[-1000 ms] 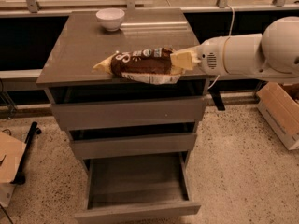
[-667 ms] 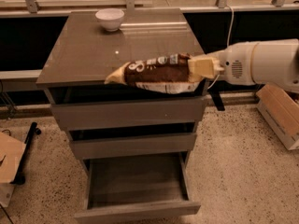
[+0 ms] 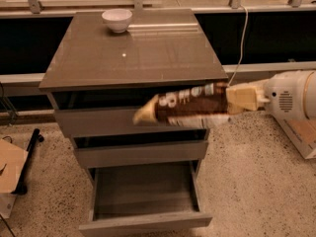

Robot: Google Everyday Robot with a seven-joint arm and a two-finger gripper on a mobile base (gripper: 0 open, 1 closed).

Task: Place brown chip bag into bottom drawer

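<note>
The brown chip bag (image 3: 185, 105) hangs in the air in front of the top drawer, lying sideways with its pale yellow end to the left. My gripper (image 3: 238, 98) is shut on the bag's right end, reaching in from the right on the white arm (image 3: 291, 95). The bottom drawer (image 3: 145, 195) is pulled open below, its shallow tray showing nothing inside. The bag is well above the tray and over its right half.
A white bowl (image 3: 117, 19) stands at the back of the cabinet top (image 3: 133, 53). The two upper drawers (image 3: 140, 152) are closed. Cardboard lies on the floor at the left (image 3: 11, 174) and a box at the right (image 3: 301, 135). A black bar (image 3: 27, 159) lies at the left.
The gripper has carried the bag off the cabinet top's front edge, outward and to the right, so it now hangs in front of the top drawer.
</note>
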